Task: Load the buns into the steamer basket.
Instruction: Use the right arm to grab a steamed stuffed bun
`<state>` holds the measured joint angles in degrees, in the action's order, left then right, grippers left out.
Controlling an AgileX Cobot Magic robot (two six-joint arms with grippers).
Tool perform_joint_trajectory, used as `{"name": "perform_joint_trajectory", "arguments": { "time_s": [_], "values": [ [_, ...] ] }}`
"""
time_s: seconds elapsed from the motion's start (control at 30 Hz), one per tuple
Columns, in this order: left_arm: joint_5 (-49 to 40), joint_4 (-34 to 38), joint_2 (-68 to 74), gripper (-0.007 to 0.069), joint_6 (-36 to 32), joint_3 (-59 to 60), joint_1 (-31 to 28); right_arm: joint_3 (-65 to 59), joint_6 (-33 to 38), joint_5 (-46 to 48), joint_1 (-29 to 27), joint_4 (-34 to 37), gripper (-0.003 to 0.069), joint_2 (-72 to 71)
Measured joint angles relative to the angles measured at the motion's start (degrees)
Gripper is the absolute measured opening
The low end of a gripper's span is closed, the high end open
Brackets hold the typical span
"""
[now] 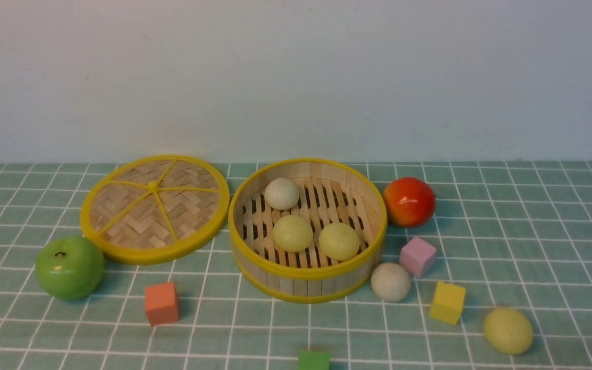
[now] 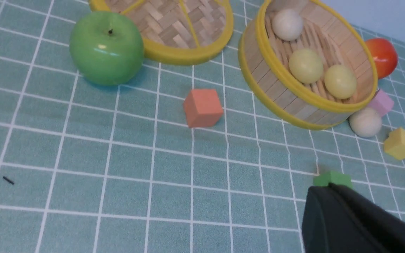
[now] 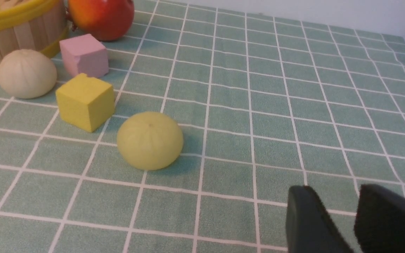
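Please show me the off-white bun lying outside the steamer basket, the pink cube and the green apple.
Loose off-white round bun (image 1: 390, 281): front view, centre of its side.
Pink cube (image 1: 417, 256): front view, its middle.
Glossy green apple (image 1: 69, 267): front view, skin below the stem.

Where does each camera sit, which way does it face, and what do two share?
Front view: between the arms, facing the steamer basket and wall; no robot parts.
Left wrist view: above the table, looking down at the apple; shut left claw shows.
Right wrist view: low, facing a yellow-green bun; open right claw shows.
Shared: both wrist views show the off-white bun beside the basket.
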<state>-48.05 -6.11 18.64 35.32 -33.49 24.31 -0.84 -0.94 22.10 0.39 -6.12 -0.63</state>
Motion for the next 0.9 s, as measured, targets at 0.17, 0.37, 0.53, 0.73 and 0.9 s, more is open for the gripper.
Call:
{"name": "perform_joint_trajectory", "arguments": {
  "time_s": [0.17, 0.37, 0.53, 0.73, 0.9],
  "values": [
    [-0.1, -0.2, 0.0, -0.0013, 0.0, 0.0, 0.0, 0.0, 0.0, 0.0, 0.0, 0.0, 0.0239, 0.0],
    [-0.1, -4.5, 0.0, -0.0013, 0.0, 0.0, 0.0, 0.0, 0.0, 0.0, 0.0, 0.0, 0.0239, 0.0],
    [4.6, -17.0, -0.3, -0.0013, 9.6, 3.6, -0.7, 0.0, 0.0, 0.0, 0.0, 0.0, 0.0239, 0.0],
    [12.0, -23.9, -6.7, -0.0013, 19.2, 12.3, -8.1, 0.0, 0.0, 0.0, 0.0, 0.0, 0.0239, 0.0],
    [13.7, -19.9, -15.3, -0.0013, 8.7, 20.5, -15.6, 0.0, 0.0, 0.0, 0.0, 0.0, 0.0239, 0.0]
  ]
}}
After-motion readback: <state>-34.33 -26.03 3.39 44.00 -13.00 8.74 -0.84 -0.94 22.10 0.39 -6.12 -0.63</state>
